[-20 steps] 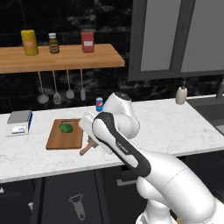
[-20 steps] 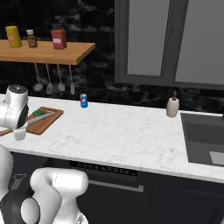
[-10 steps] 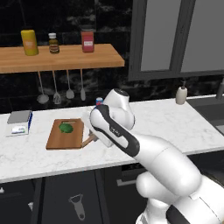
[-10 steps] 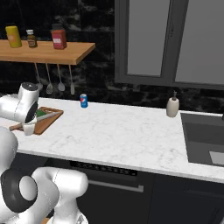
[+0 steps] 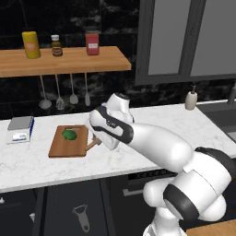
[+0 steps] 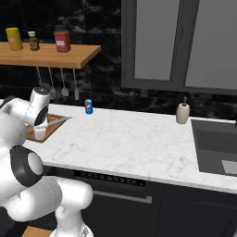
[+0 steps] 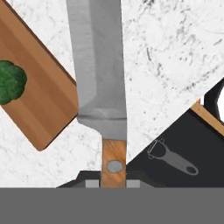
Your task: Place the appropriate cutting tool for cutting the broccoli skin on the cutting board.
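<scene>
My gripper [image 7: 113, 181] is shut on the brown wooden handle of the cutting tool [image 7: 98, 65], a knife whose silver-grey blade runs up the hand view over white marble. The cutting board [image 7: 39, 96] lies just left of the blade, which overlaps its corner edge in that view. The broccoli [image 7: 11, 82] sits near the board's middle. From the left base view the gripper [image 5: 98, 138] hovers at the right edge of the cutting board [image 5: 62, 147], with the knife's handle end [image 5: 93, 144] poking out and the broccoli [image 5: 69, 134] on the board. The knife blade [image 6: 58, 121] points right in the right base view.
A grey-and-white scale [image 5: 20, 129] sits left of the board. A grey peeler [image 5: 82, 216] lies low in front of the dark cabinets. A blue can [image 6: 88, 106], a soap dispenser [image 6: 183, 113] and a sink [image 6: 215, 148] are further right. Utensils hang under the shelf [image 5: 64, 60].
The arm has swung and straightened a little with the knife still held; the hand has risen slightly and stays at the board's right edge.
</scene>
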